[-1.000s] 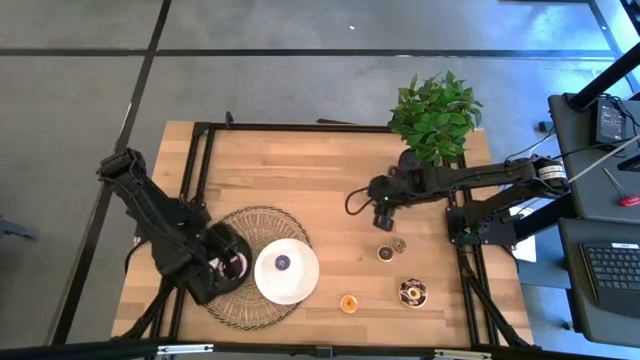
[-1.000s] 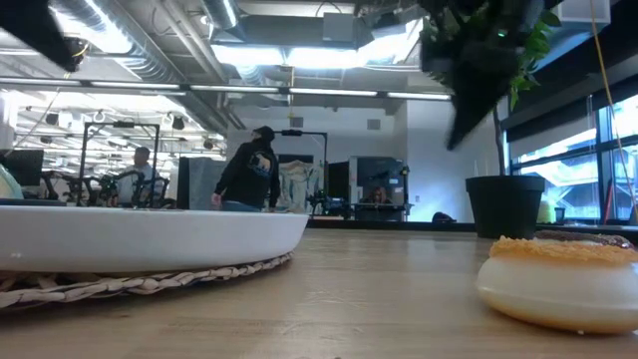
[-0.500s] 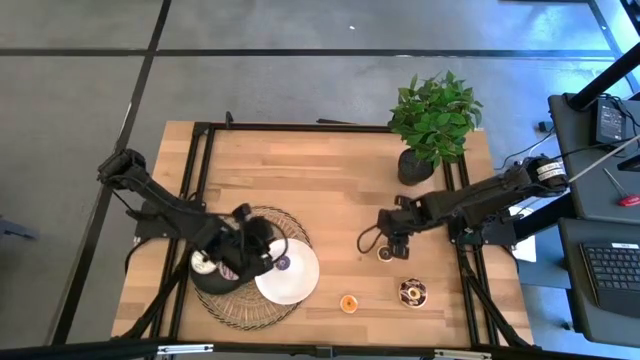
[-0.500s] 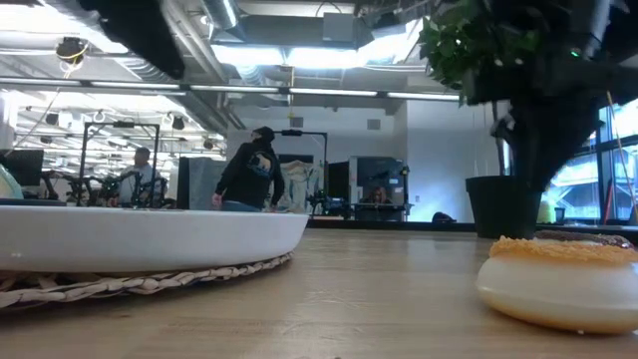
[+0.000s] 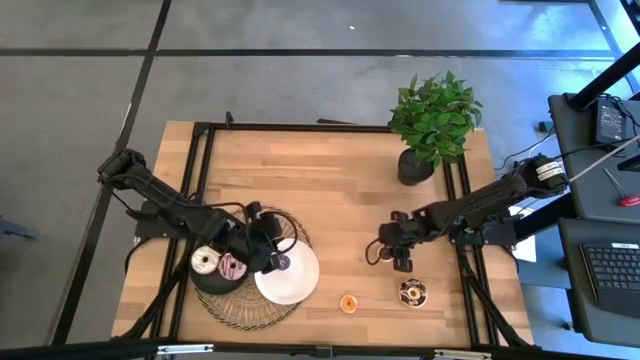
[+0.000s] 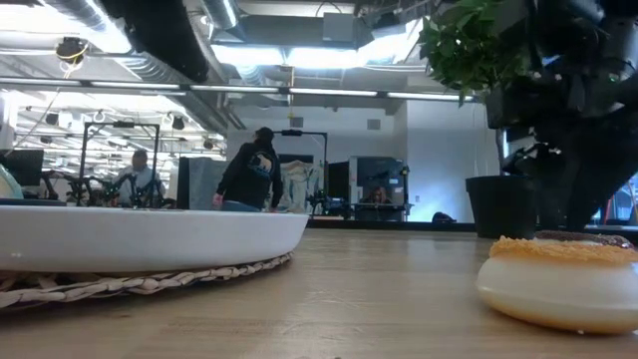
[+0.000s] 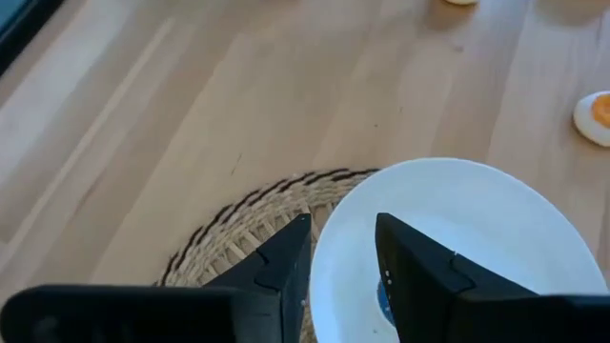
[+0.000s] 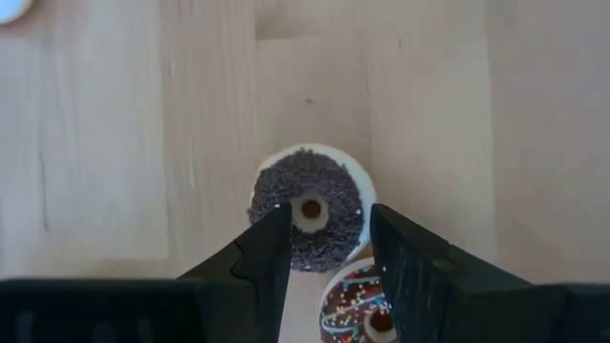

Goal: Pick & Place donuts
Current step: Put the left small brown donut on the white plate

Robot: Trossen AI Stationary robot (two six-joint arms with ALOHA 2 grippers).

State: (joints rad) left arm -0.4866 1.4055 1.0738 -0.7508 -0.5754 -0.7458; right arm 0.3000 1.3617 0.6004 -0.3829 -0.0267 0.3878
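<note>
A dark sprinkled donut [image 8: 308,210] with a white underside lay flat on the wooden table [image 5: 330,180], on its right half. The right gripper [image 8: 322,238] hovered directly over it, its two dark fingers [image 8: 255,252] apart and framing the ring on either side (whether they touched it could not be told). Just beside that donut, nearer the wrist camera, lay a brown donut with coloured sprinkles [image 8: 355,302]. From above, the right gripper [image 5: 399,240] covered both of these, while another dark sprinkled donut [image 5: 412,292] and an orange-iced donut [image 5: 348,303] lay near the table's front edge.

On the left half, a round woven mat [image 5: 240,300] carried a white plate [image 5: 297,280] and a black plate [image 5: 205,282]. A purple donut [image 5: 282,263] sat on the white plate; a white donut [image 5: 206,262] and a pink donut [image 5: 232,266] sat on the black one. The left gripper [image 7: 341,257] hung over the back left edge of the white plate, fingers slightly apart and empty.

A potted plant [image 5: 433,118] stood at the table's far right.
</note>
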